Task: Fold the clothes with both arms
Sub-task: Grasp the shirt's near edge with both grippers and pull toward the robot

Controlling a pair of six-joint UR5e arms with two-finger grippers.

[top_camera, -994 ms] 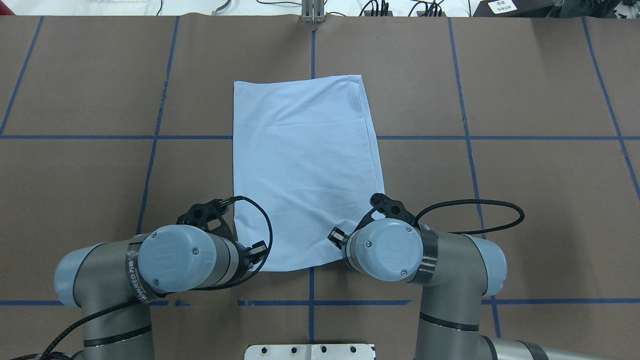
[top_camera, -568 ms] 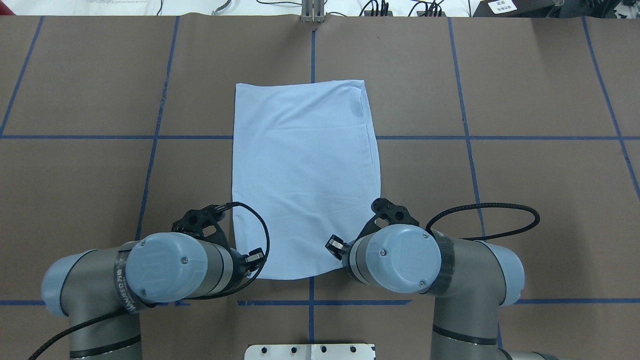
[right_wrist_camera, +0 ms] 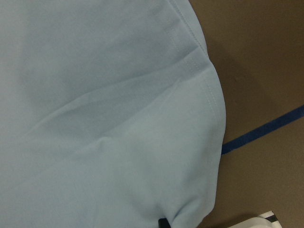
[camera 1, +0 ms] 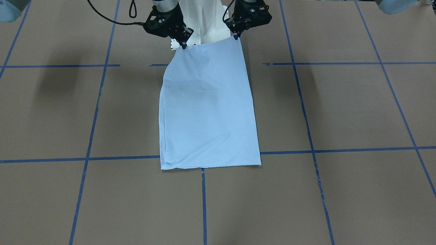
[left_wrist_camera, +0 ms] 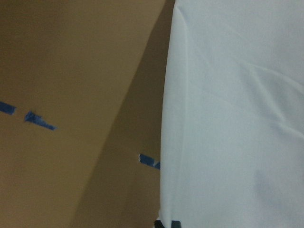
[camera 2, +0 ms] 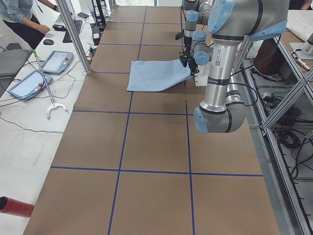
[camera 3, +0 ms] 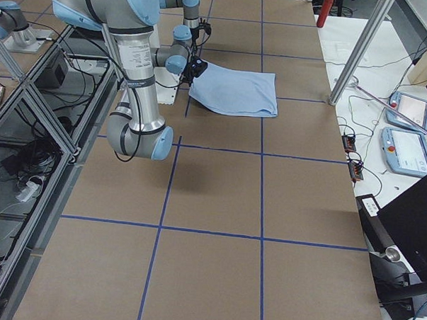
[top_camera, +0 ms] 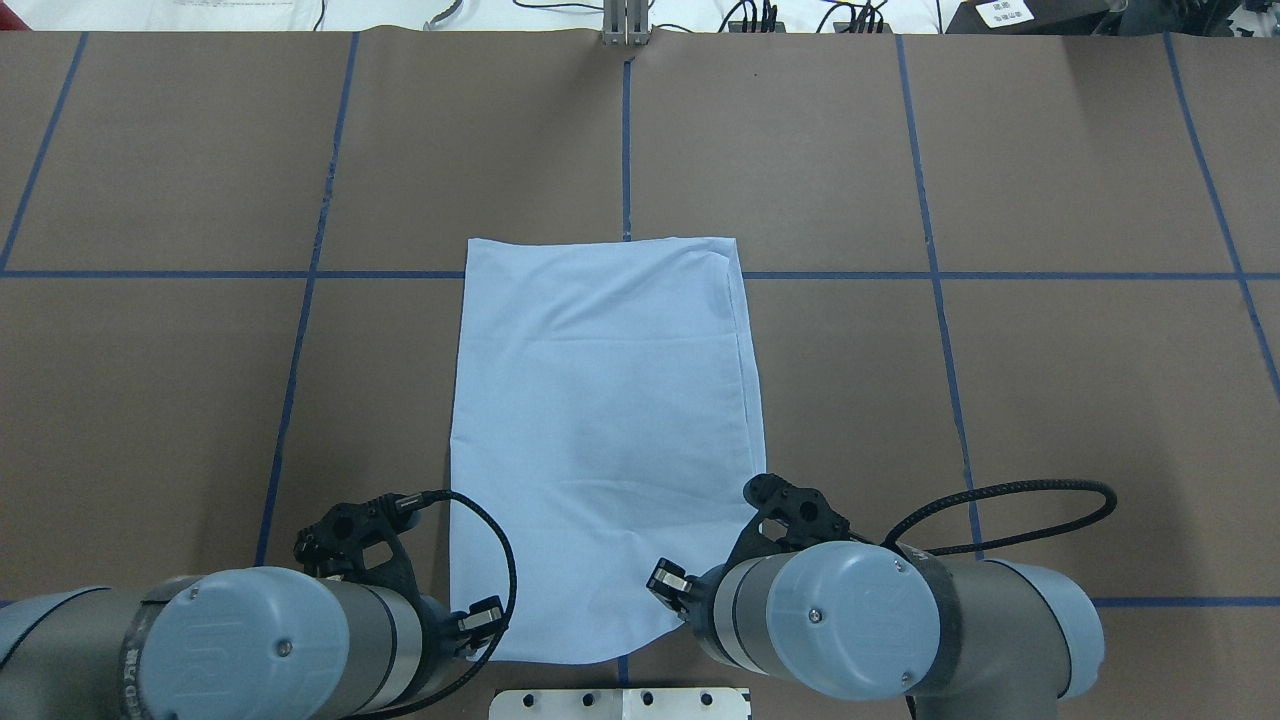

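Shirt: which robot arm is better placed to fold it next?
Neither, probably both together. The left gripper pinches one near corner of the shirt, the right gripper the other, lifting that edge, so they can carry it forward.

One T-shirt [top_camera: 600,440], two arms [top_camera: 250,650] [top_camera: 880,620], one person [camera 2: 19,14]

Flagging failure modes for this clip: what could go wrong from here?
1. The left end effector and right end effector each pinch only a corner tip of the T-shirt, so either corner could slip out.
2. The layers along its edge on the robot's right look offset, and lifting may spread them.
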